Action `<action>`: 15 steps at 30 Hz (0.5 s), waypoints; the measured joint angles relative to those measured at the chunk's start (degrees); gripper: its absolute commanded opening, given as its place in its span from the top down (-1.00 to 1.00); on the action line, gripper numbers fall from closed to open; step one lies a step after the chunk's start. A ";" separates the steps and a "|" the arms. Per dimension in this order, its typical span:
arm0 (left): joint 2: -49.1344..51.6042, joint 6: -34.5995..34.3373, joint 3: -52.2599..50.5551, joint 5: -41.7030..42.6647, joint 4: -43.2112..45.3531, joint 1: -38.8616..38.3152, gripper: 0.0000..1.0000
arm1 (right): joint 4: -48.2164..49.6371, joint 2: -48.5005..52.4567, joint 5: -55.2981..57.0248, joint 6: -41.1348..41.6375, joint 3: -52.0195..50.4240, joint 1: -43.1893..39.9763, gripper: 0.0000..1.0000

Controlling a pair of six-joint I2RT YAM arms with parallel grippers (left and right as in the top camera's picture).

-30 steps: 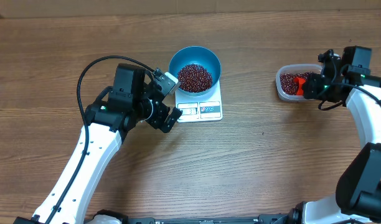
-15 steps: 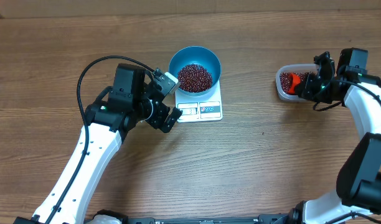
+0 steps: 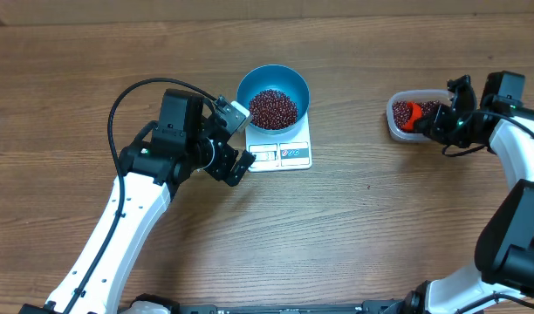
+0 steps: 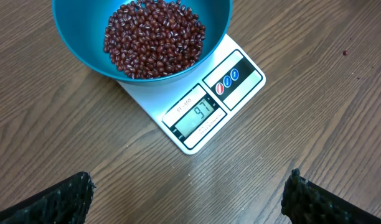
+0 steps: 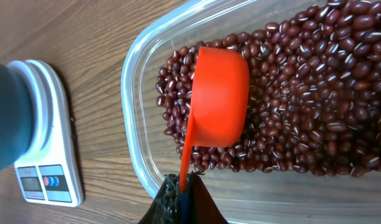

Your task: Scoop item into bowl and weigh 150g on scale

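A: Where are the beans [image 4: 154,37]?

B: One heap is in the blue bowl [image 3: 246,87]. The bowl sits on the scale [image 3: 284,155], middle of the table [image 3: 363,227], toward the far edge. The rest are in the clear tub [image 3: 392,118] near the table's right edge, well apart from the scale.

A: Step?

B: Reloading, I'd say. The display [image 4: 197,118] looks like 97, so short of target. The right gripper [image 5: 180,186] is clamped on the handle of the orange scoop [image 5: 218,93], cup lying on the beans in the tub. No beans on the side of the cup facing the wrist camera. Can't tell if it's filled.

A: Left side?

B: The left gripper [image 3: 239,139] is spread wide and holds nothing. It's parked just beside the scale's left edge, wrist camera looking at the display.

A: Next move?

B: Judgement: dig the cup in, lift level, carry it across to the bowl, tip. About a third left to add, so pour in small amounts near the end and watch the display. Spills on the carry are the risk.

A: Change vs a second ago?

B: Overhead, more of the orange cup shows, nearer the tub's left end. The right wrist has shifted slightly. Bowl, scale and left arm are unchanged.
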 measured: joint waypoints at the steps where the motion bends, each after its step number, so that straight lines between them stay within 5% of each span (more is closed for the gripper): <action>1: 0.00 0.00 0.00 0.00 0.00 0.00 -1.00 | 0.07 0.02 -0.59 0.02 0.00 -0.31 0.93; 15: 0.00 0.00 0.00 0.00 0.00 0.00 -0.99 | 1.22 0.04 -6.80 0.07 0.00 -1.64 0.93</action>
